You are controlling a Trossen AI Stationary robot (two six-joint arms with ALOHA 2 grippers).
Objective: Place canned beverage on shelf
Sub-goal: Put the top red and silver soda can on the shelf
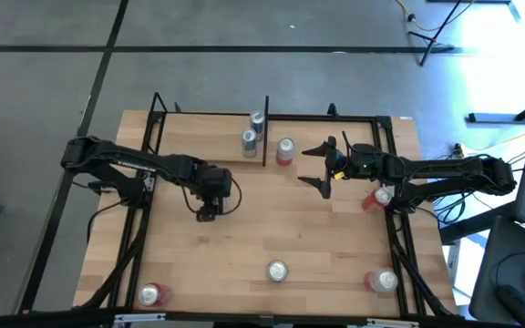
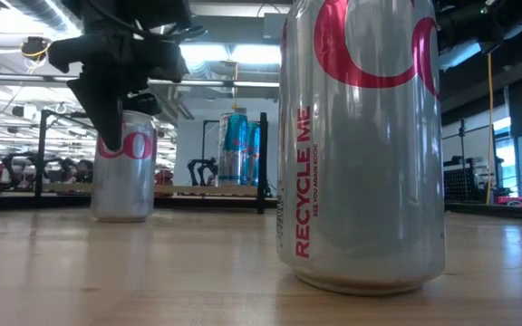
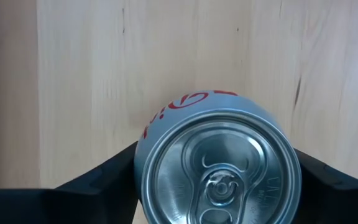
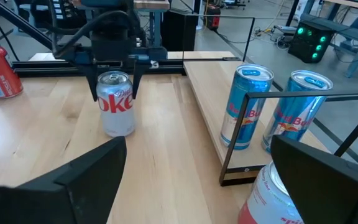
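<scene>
left fingers [image 1: 210,213] apart, straddling upright silver can [image 4: 115,102] mid-counter [image 1: 290,228], not yet clamped; shelf [image 1: 210,151] just beyond, two blue cans [image 4: 246,107] on it; right fingers [image 1: 326,169] apart, idle.

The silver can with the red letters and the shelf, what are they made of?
The silver can looks like thin metal, probably aluminium: its pull-tab top is shiny and brushed. The shelf seems to be a pale wood plank with visible grain, matte, framed by thin black rods, likely metal.
</scene>
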